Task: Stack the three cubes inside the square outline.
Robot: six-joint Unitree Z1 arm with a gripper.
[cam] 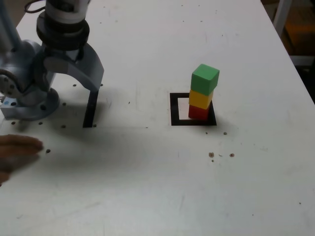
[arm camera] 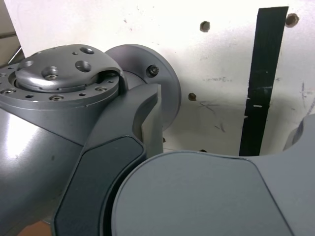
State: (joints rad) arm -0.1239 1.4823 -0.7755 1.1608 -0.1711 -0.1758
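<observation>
In the exterior view, the green cube (cam: 204,78) sits on the yellow cube (cam: 200,100) and red cube (cam: 198,113), toward the 3 o'clock side of the square outline (cam: 174,109). They look light, stiff and easily toppled; opposite side faces suit gripping. The gripper (cam: 71,84) stands at their 9 o'clock. In the wrist view, its jaws are spread, empty.

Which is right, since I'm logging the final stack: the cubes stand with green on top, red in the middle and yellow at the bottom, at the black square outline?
The lower two are swapped: the exterior view shows the yellow cube in the middle and the red cube at the bottom. Green on top and the black square outline are right.
</observation>
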